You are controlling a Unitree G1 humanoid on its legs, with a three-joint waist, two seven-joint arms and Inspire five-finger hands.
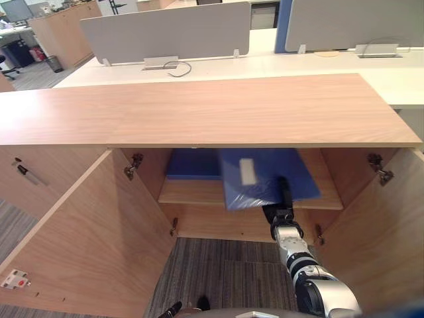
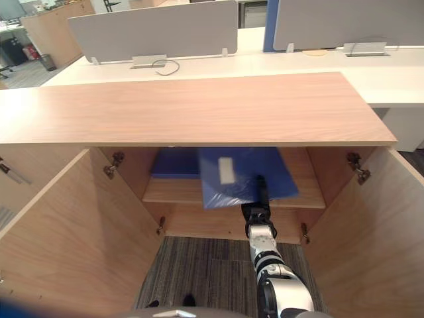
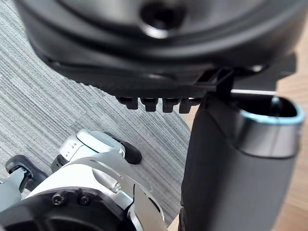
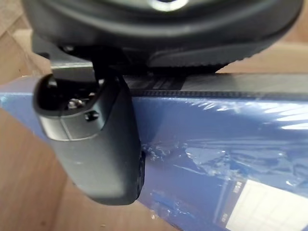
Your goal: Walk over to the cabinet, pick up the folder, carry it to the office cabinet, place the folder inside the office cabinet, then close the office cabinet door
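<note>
**Office cabinet bay, both doors open: folder arriving on the shelf**

Desk tabletops (image 1: 298, 63) with grey dividers (image 1: 165, 30) stand behind the wooden office cabinet (image 1: 199, 109). Its left door (image 1: 86, 245) and right door (image 1: 384, 245) both swing out over the grey carpet (image 1: 225, 271). The blue, film-wrapped folder (image 1: 258, 175) is held askew above the inner shelf (image 1: 192, 192), its near corner overhanging the shelf's front edge. A second blue item (image 1: 192, 164) lies flat just beside it, further back and to the left.

The right hand (image 1: 283, 211) grips the folder at its near edge, with the thumb (image 4: 96, 139) pressed on the top face; the fingers beneath are hidden. The left hand (image 3: 236, 159) hangs above the carpet, relaxed and holding nothing.

Pick-up and carrying appear complete and placing looks under way. Release, withdrawal of the arm and closing the doors are left.

The cabinet top overhangs the shelf, so headroom is low, while the opening between the doors is wide. The overhanging corner probably needs pushing in, or a closing door could catch it.
</note>
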